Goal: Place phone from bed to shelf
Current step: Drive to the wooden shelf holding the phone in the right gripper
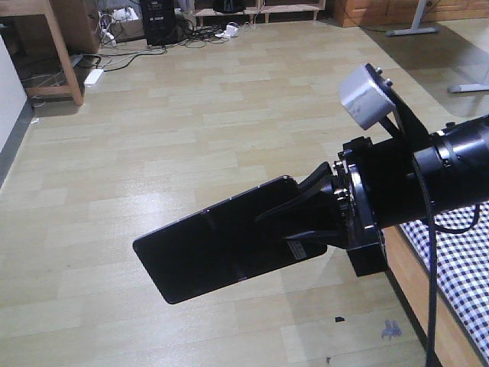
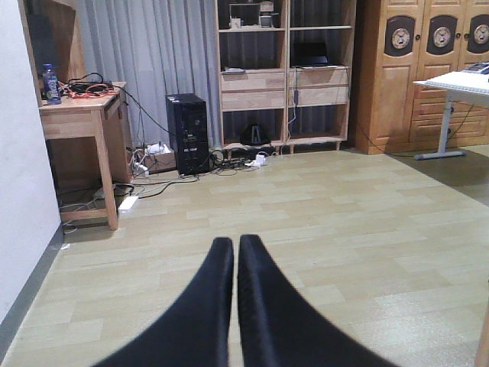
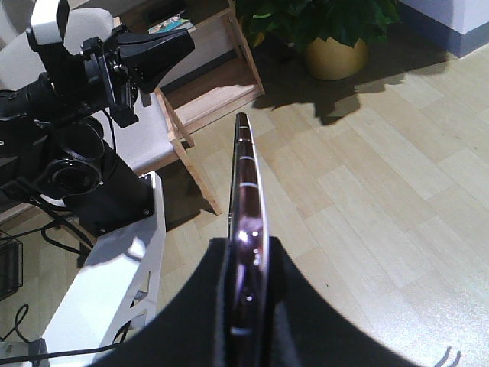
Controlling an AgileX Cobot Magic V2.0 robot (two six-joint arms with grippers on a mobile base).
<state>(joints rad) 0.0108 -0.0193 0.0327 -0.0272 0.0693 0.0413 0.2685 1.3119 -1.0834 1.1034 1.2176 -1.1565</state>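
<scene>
While R pincer clamps phone, most juts past tips, L pincer together.

- Pale plank floor across the lower frame, with a soft glare on it.
- Far left, a white wall; upper left, a grey curtain.
- At left, a wooden desk with a bottle on it.
- A black PC tower stands beside tangled cables.
- Top centre, a shelf; upper right, a carved wardrobe.
- A white table at the right edge.
- A potted plant at the top of the right wrist view.
</scene>
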